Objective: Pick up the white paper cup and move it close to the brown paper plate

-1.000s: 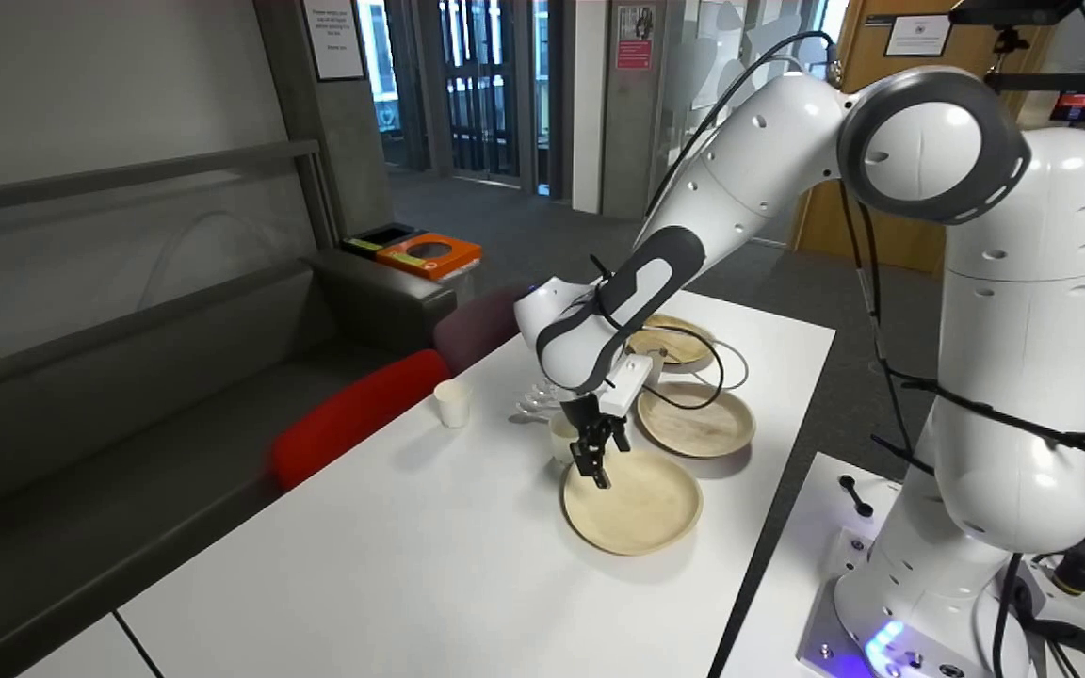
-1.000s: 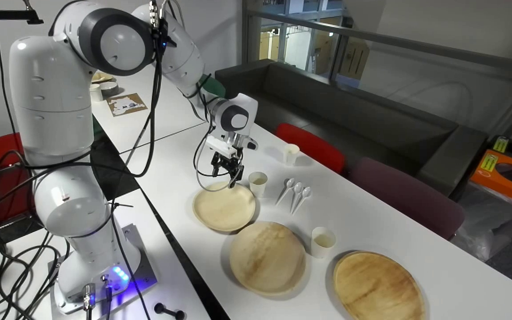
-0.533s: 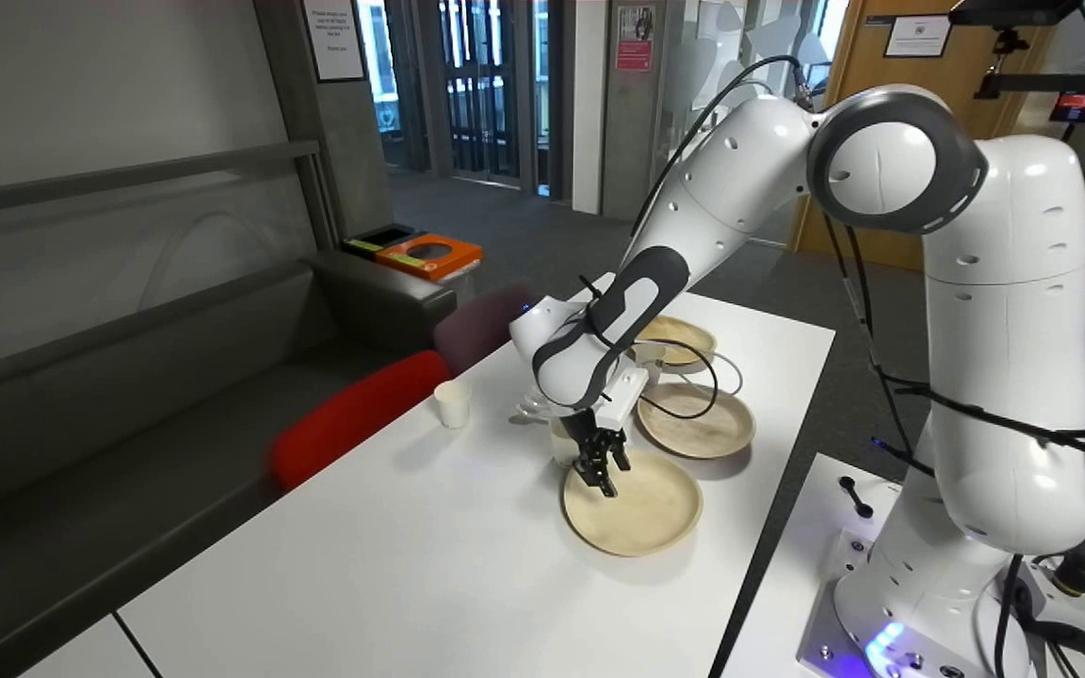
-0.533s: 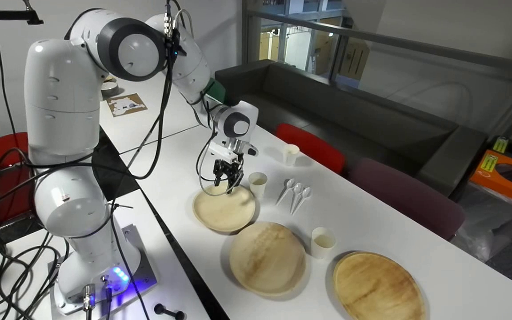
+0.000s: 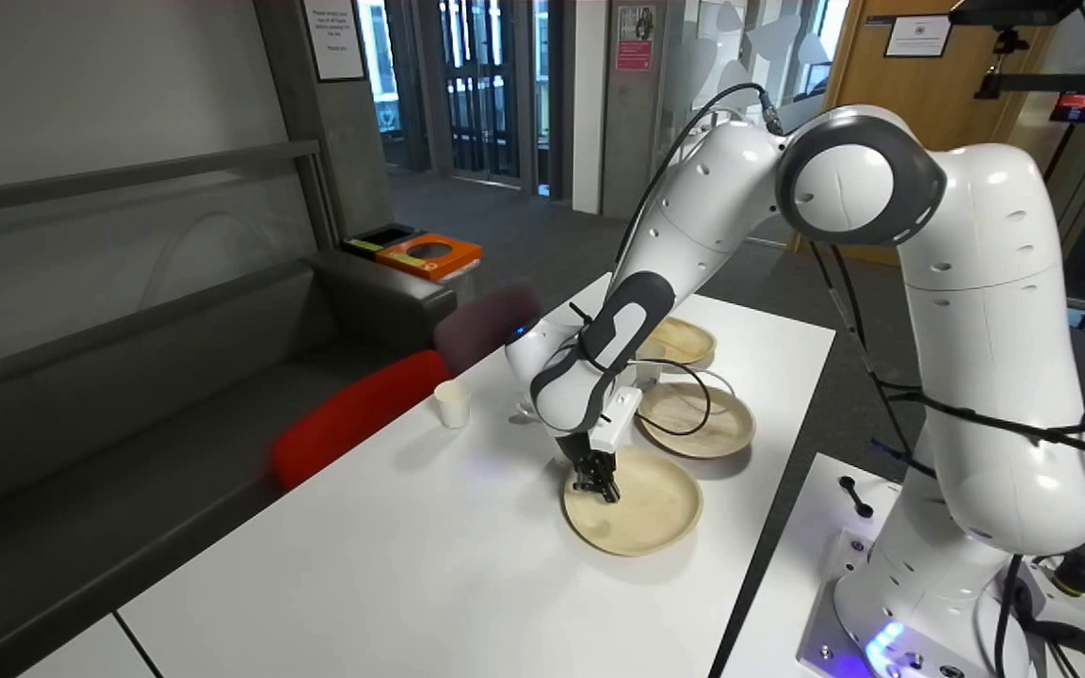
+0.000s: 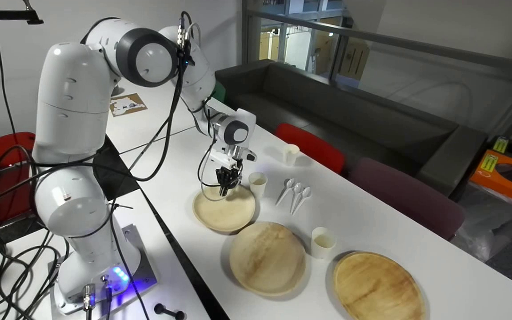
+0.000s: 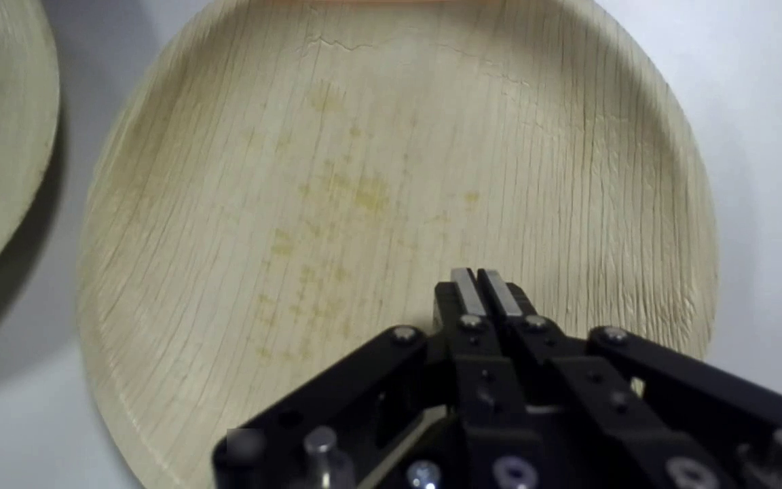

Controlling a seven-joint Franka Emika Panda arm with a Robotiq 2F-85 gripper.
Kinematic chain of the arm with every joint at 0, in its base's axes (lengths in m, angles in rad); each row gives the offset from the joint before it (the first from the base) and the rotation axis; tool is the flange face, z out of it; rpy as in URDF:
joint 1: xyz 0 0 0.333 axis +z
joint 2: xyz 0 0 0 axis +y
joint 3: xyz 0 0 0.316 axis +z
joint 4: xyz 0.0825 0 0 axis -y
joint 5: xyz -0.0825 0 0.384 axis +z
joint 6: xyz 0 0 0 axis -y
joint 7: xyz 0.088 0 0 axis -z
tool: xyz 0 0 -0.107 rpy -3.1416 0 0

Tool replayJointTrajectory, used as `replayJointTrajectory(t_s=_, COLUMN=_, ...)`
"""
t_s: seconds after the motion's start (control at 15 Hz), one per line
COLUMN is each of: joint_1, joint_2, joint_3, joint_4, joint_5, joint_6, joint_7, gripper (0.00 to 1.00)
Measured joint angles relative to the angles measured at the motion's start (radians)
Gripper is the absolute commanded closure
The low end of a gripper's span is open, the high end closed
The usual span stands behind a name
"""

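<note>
Beside the dark grey sofa [image 5: 128, 377], the white surface [image 5: 316, 574] carries the pale tan round paper plate [image 6: 224, 215]; over it the jaws are pressed together and hold nothing. One tapered white paper cup [image 6: 258, 187] stands upright just beside this plate, so the task may be finished; but if the lone white paper cup [image 6: 290, 157] near the red chair [image 6: 320, 150] is meant, all work is left.
</note>
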Motion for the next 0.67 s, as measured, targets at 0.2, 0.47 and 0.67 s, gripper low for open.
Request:
replayJointTrajectory(t_s=0.2, joint_1=0.001, joint_2=0.031, joint_3=-0.002, joint_4=0.002, joint_5=-0.010, joint_6=0.053, joint_7=0.000, gripper=1.00)
replayJointTrajectory(t_s=0.47, joint_1=0.014, joint_2=0.042, joint_3=-0.012, joint_4=0.005, joint_5=-0.022, joint_6=0.102, joint_7=0.008, gripper=1.00)
replayJointTrajectory(t_s=0.67, joint_1=0.034, joint_2=0.042, joint_3=-0.006, joint_4=0.008, joint_5=-0.021, joint_6=0.121, joint_7=0.009, gripper=1.00)
